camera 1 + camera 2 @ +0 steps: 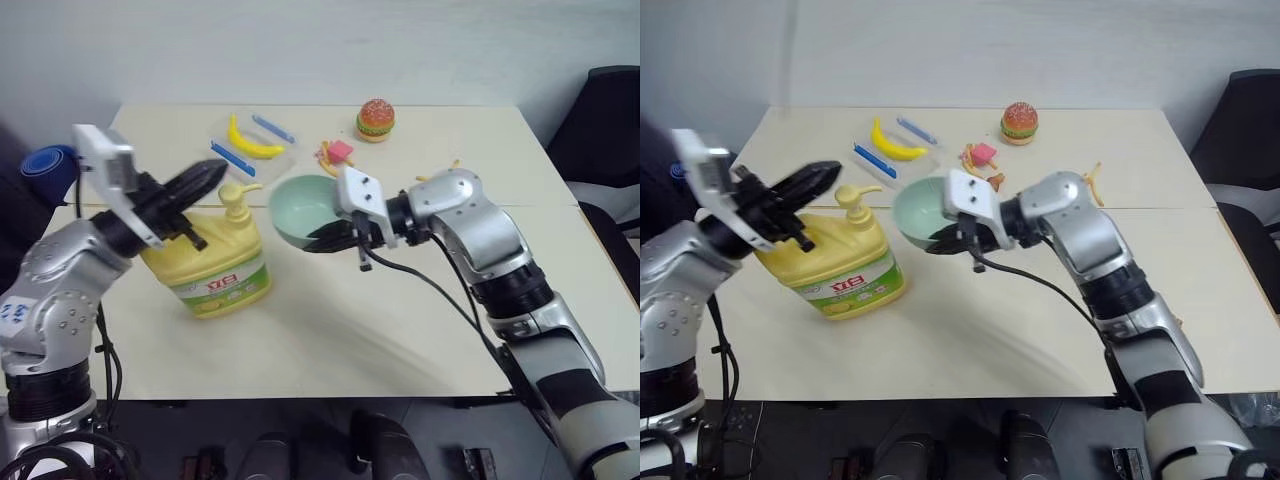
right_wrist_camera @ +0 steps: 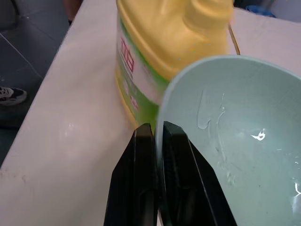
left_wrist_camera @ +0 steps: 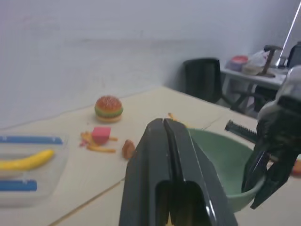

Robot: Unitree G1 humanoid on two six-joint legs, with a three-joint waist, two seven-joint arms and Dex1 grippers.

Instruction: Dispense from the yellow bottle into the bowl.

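Beside the yellow bottle (image 1: 212,262), the right gripper (image 1: 327,238) pinches the bowl (image 1: 305,206) rim while the left gripper (image 1: 212,176), fingers pressed together and empty, hovers above the pump nozzle (image 1: 236,192).

Silver-grey jointed arms with black cuffs, trailing black cables, white wrist camera housings.

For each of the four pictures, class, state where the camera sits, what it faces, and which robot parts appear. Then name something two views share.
Left eye view: on the head, looking down at the table; both arms show.
Right eye view: beside it, same scene.
Left wrist view: along the shut left gripper toward the bowl, with the right gripper on its rim.
Right wrist view: along the right gripper clamping the bowl's rim, yellow bottle behind.
Shared: both wrist views show the bowl.
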